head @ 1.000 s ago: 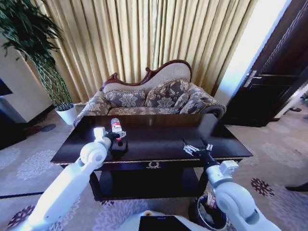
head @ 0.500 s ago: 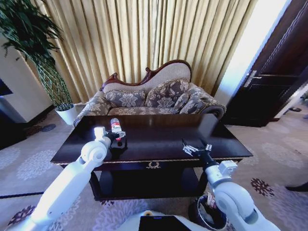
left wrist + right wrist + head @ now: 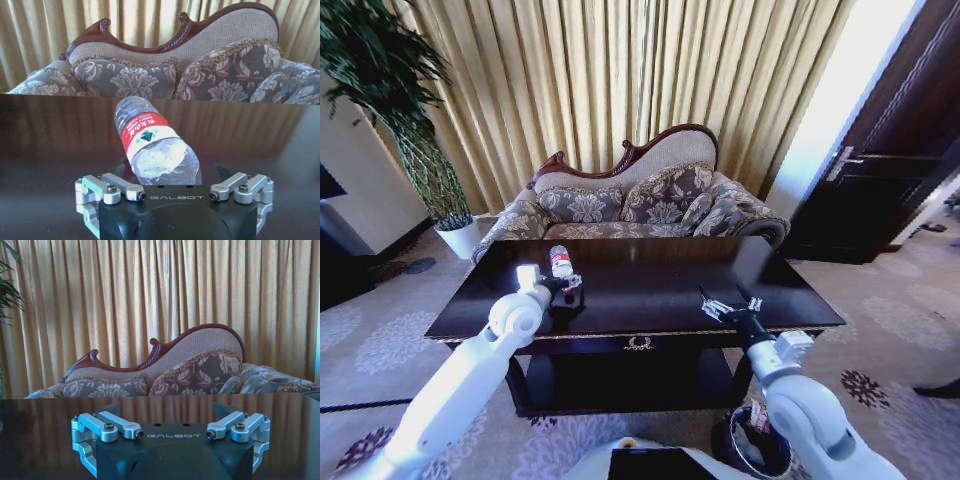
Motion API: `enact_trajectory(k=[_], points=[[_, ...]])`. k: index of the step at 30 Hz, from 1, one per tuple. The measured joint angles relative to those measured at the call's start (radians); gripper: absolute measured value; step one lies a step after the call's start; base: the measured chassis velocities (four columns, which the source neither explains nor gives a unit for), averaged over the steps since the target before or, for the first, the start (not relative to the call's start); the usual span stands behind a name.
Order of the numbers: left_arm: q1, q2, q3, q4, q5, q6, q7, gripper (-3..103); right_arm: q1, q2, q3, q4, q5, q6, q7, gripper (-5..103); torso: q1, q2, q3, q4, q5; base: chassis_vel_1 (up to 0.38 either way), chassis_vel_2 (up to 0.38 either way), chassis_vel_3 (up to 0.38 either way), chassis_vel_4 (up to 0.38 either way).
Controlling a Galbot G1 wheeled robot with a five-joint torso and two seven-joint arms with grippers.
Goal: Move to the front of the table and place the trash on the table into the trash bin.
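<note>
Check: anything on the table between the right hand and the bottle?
Nothing: bare table between right hand and bottle, seen in head view.

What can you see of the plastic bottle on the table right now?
The bottle is clear, crinkled plastic with a red band label bearing white print and a small green mark. It lies on its side on the dark glossy table, towards the robot's left, its reflection showing beneath it. The left gripper is at the bottle, jaws open to either side of its near end. Its cap end is hidden.

Dark glossy table (image 3: 650,285) (gold-trimmed) with one plastic bottle (image 3: 560,262).
</note>
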Motion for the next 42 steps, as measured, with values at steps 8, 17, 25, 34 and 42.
enact_trajectory(k=[8,17,25,34,42], points=[[0.005,-0.007,-0.012,0.000,-0.013,0.002,0.007,75,0.005,-0.005,0.001,-0.012,0.001,0.005,0.001,100,0.000,0.000,0.000,0.0000,0.0000,0.000,0.000,0.000,0.000],[0.007,-0.008,-0.022,-0.002,-0.015,0.002,0.017,44,0.006,-0.012,0.009,-0.013,0.002,0.007,0.003,100,0.000,0.000,0.000,-0.0001,0.0000,0.000,0.000,0.000,0.000],[0.040,-0.006,-0.062,-0.019,0.001,-0.020,0.058,26,-0.003,-0.007,0.013,0.000,0.005,0.008,0.011,100,0.000,0.000,0.000,-0.0001,0.0000,0.000,0.000,0.000,0.000],[0.165,0.065,-0.203,-0.087,0.298,-0.270,0.368,26,0.026,-0.070,0.041,0.075,0.195,0.006,0.049,100,0.000,0.000,0.000,-0.0002,-0.0001,0.000,0.000,0.000,0.000],[0.288,0.194,-0.289,-0.106,0.710,-0.570,0.640,26,0.122,-0.234,0.058,0.118,0.534,0.000,0.046,100,0.000,0.000,0.000,0.0001,-0.0003,0.000,0.000,0.000,0.000]])
